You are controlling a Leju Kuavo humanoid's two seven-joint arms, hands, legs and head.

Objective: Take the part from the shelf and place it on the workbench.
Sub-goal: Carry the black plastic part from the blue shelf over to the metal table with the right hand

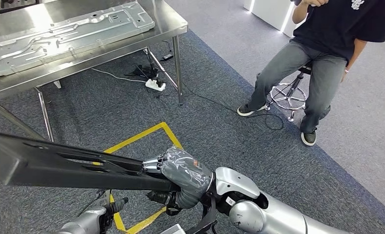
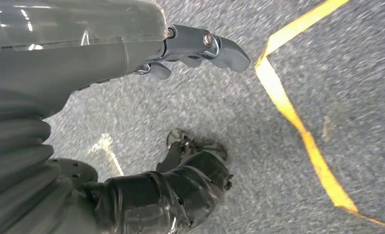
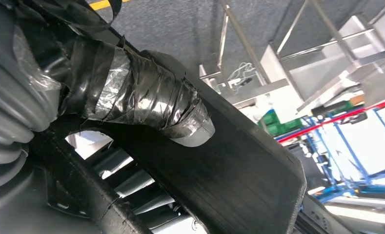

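Part (image 1: 58, 165) is a long flat black panel, ribbed, with cut-outs. It's in the air, tilted with its far end raised, well short of the bench (image 1: 173, 22) and lower than its top, reaching far out to my left.

My right hand (image 1: 183, 175) is clamped on the part's near end: fingers curled over the top face, taped thumb underneath. The right wrist view shows the thumb (image 3: 146, 100) pressed flat on the black surface. One-ended grip, so the whole length hangs off it.

My left hand (image 2: 190, 46) hangs low beside my body over the carpet, loose, fingers apart, holding nothing.

Risks as I judge them:
- The long overhang could twist in my grip, so the far end sags or the part slips out. Cause: single hand at one end, left hand not supporting.
- The far end could clip the bench leg (image 1: 44, 114) or the top's edge while I close in. Cause: the part rides below the top.
- A silver plate (image 1: 70, 34) already takes up much of the bench, so there's little free surface. Setting down on it could scrape or leave the part rocking.
- A person (image 1: 327, 53) sits on a stool (image 1: 289, 95) right of the bench, so a wide swing is a hazard.
- A cable and power strip (image 1: 156, 85) lie on the floor under the bench, which is a trip risk.
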